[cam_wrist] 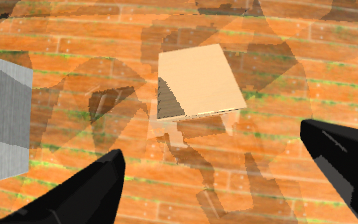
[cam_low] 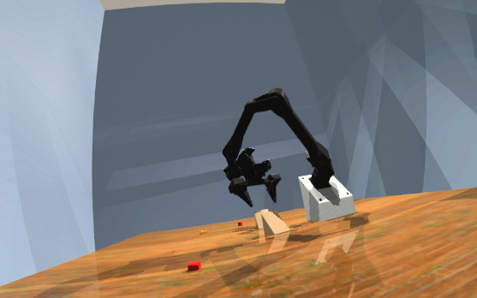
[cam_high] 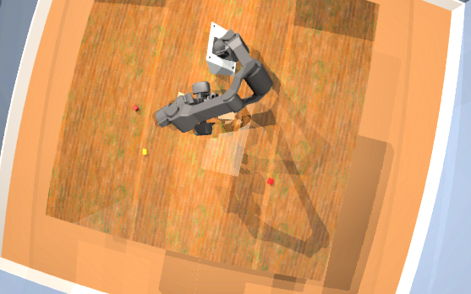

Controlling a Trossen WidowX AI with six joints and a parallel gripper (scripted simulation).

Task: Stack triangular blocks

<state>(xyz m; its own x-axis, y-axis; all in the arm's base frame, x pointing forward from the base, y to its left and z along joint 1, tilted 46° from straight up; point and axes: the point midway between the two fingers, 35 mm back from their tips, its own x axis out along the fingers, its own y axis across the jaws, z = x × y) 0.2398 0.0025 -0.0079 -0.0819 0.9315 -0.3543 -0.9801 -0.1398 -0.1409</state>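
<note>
One tan triangular block (cam_high: 227,117) (cam_low: 277,223) shows its sloped face in the exterior view; the arm partly covers it in the top view. The other tan block (cam_high: 180,95) (cam_low: 259,220) stands apart from it, mostly hidden by the arm in the top view and partly behind the nearer block in the exterior view. My gripper (cam_low: 264,204) (cam_wrist: 211,143) is open and empty, its fingertips above the blocks. The wrist view shows a single tan block (cam_wrist: 200,75) beyond the fingertips; I cannot tell which one.
The arm's white base (cam_high: 221,67) (cam_low: 337,210) (cam_wrist: 5,120) stands near the blocks. A small red cube (cam_high: 135,107) (cam_low: 240,223), a yellow one (cam_high: 145,151) (cam_low: 203,232) and another red cube (cam_high: 271,182) (cam_low: 193,266) lie farther out on the table.
</note>
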